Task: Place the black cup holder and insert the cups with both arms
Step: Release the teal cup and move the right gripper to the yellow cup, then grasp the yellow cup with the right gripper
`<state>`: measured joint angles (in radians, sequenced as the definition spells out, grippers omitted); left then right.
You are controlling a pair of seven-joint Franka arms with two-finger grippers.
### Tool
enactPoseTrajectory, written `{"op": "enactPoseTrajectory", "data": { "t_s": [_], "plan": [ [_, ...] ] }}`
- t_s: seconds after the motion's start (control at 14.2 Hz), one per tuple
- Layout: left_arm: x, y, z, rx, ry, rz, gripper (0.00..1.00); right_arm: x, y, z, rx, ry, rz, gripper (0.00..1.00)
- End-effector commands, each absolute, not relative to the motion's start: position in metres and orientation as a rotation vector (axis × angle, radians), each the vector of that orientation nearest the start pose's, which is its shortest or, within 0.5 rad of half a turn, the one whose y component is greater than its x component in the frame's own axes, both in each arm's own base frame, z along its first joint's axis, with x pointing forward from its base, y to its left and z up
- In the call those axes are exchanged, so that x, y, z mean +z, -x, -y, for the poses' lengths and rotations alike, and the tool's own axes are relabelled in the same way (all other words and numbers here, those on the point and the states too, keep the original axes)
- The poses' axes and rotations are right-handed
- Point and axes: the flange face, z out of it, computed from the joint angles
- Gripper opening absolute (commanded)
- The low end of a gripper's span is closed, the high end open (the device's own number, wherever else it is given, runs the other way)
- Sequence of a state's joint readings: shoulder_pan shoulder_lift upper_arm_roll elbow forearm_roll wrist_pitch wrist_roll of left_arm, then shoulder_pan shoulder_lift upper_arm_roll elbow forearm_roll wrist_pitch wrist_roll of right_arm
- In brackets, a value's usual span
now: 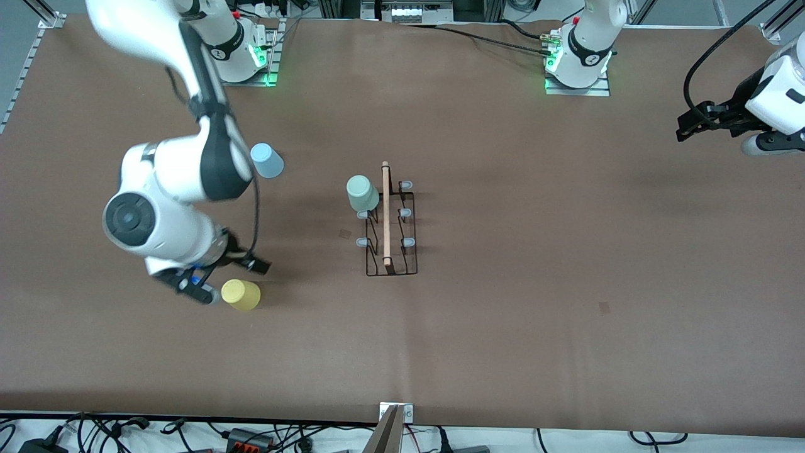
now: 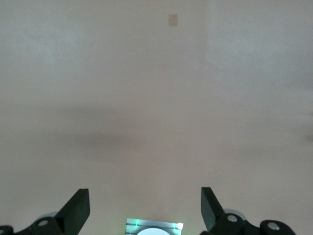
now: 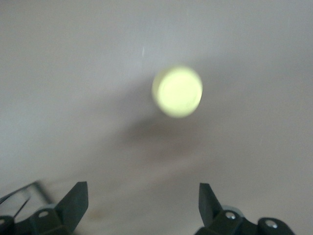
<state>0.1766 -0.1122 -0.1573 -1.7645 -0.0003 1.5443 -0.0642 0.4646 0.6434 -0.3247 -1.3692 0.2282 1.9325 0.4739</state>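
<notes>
The black cup holder stands mid-table with its wooden rod handle lying along it. A pale green cup sits on one of its pegs at the end toward the robots. The yellow cup stands on the table toward the right arm's end. My right gripper hangs open just beside it, holding nothing. A light blue cup stands farther from the camera, partly covered by the right arm. My left gripper waits open over bare table at the left arm's end.
The brown table cover spreads wide around the holder. Several pale-capped pegs on the holder are bare. The arm bases stand along the edge farthest from the camera. Cables and a bracket line the nearest edge.
</notes>
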Motion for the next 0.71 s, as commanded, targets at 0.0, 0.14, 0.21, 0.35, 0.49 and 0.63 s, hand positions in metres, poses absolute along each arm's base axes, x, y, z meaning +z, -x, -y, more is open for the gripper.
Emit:
{"op": "enactPoseTrajectory", "data": {
  "t_s": [0.0, 0.14, 0.21, 0.35, 0.49, 0.63],
  "plan": [
    [0.596, -0.522, -0.005, 0.156, 3.145, 0.099, 1.0, 0.315, -0.719, -0.131, 0.005, 3.137, -0.323, 1.0],
    [0.595, -0.522, -0.003, 0.159, 3.146, 0.092, 1.0, 0.297, -0.726, -0.122, -0.026, 3.147, -0.278, 1.0],
    [0.596, -0.522, -0.002, 0.156, 3.146, 0.092, 1.0, 0.29, -0.728, -0.121, -0.044, 3.149, -0.268, 1.0],
    [0.595, -0.522, -0.002, 0.159, 3.146, 0.089, 1.0, 0.279, -0.729, -0.124, -0.047, 3.158, -0.233, 1.0],
    [0.595, -0.523, 0.001, 0.159, 3.147, 0.082, 1.0, 0.266, -0.727, -0.124, -0.02, 3.169, -0.209, 1.0],
    [0.596, -0.523, 0.002, 0.156, 3.147, 0.077, 1.0, 0.253, -0.727, -0.126, -0.011, 3.177, -0.195, 1.0]
  ]
}}
